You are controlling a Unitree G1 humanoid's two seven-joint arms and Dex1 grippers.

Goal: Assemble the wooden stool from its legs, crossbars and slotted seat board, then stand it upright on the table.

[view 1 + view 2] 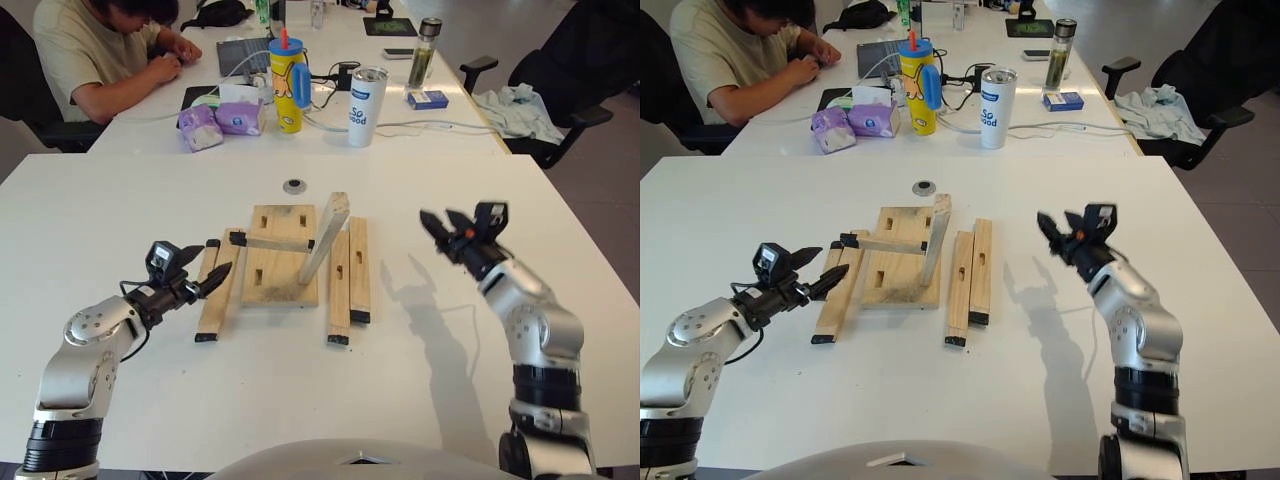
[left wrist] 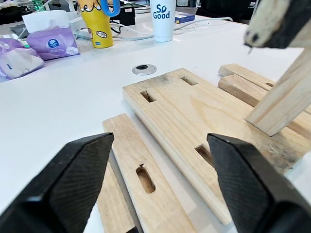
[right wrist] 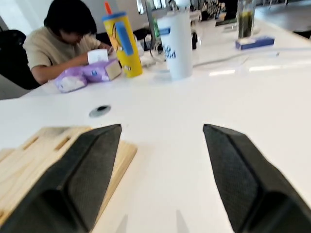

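At worktop [image 1: 110,210] left, left hand [image 1: 208,265] hovers over outermost flat leg [image 1: 215,300], fingers wide apart, holding nothing. Seat board [image 1: 283,262] lies flat at centre, with tilted leg [image 1: 325,238] standing in it and crossbar [image 1: 272,243] jutting leftward. Two legs [image 1: 348,285] lie just beside. Right hand [image 1: 445,222] well right, fingers apart, empty.

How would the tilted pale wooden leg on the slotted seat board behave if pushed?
Probably stiff: the pale wooden leg looks like solid timber. Apt to tip: it stands tilted on the flat slotted seat board. The thin wooden crossbar meeting it might shift too.
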